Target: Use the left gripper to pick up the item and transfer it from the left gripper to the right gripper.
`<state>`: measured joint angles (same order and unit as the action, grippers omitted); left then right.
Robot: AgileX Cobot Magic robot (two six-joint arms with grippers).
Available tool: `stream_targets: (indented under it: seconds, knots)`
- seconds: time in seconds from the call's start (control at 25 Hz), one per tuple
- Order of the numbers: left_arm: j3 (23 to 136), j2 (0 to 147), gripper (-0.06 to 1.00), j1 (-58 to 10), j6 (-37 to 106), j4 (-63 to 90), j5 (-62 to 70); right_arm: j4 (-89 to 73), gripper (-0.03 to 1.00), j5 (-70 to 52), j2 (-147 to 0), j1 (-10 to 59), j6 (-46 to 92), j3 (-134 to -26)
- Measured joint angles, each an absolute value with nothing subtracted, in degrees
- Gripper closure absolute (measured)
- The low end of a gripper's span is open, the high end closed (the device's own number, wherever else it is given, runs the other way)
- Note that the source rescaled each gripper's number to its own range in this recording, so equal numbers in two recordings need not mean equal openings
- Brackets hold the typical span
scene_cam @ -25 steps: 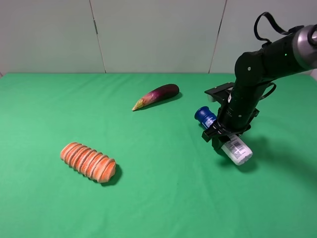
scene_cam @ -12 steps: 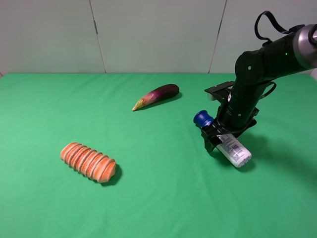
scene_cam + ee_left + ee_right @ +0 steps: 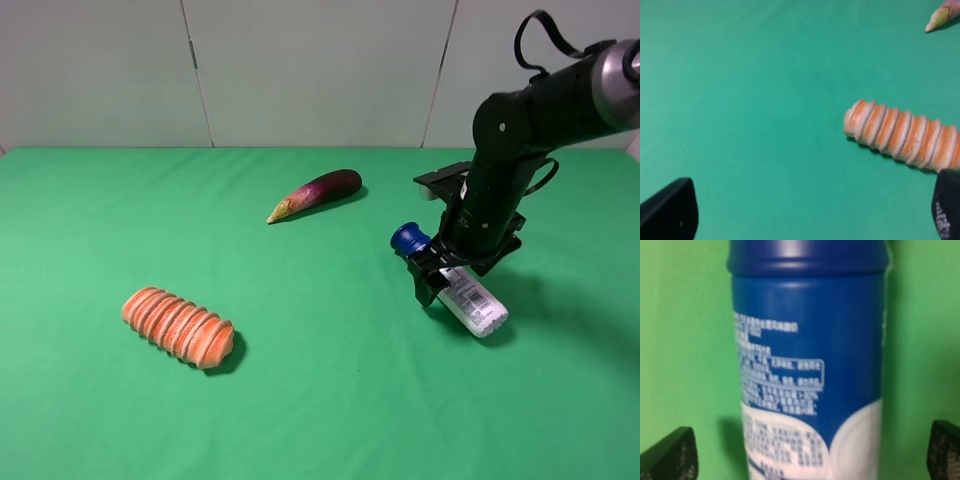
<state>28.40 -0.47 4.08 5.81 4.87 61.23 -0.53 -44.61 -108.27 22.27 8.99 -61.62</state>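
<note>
The can (image 3: pixel 456 283) had been let go on the bench (image 3: pixel 300 400) since a second earlier; the right claw (image 3: pixel 440 275) stood released around it, the left claw (image 3: pixel 810 215) open, empty: transfer apparently finished.

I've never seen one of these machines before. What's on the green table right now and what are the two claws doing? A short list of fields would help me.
surface: green table
spray can: blue cap, white label, lying on the table under the right gripper
right gripper: fingers spread wide either side of the can, not clamping it
left gripper: open, holding nothing, off to the side of the orange loaf
orange ribbed loaf: lying front left
eggplant: lying near the back, apart from the rest
</note>
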Motion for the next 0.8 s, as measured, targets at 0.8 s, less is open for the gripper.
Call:
stream_targets:
  seconds: [0.8]
  knots:
    - [28.4, -0.5, 0.06, 4.1, 5.8, 4.9, 61.2, -1.1, -0.03, -65.7, -93.0, 22.3, 4.9, -73.7]
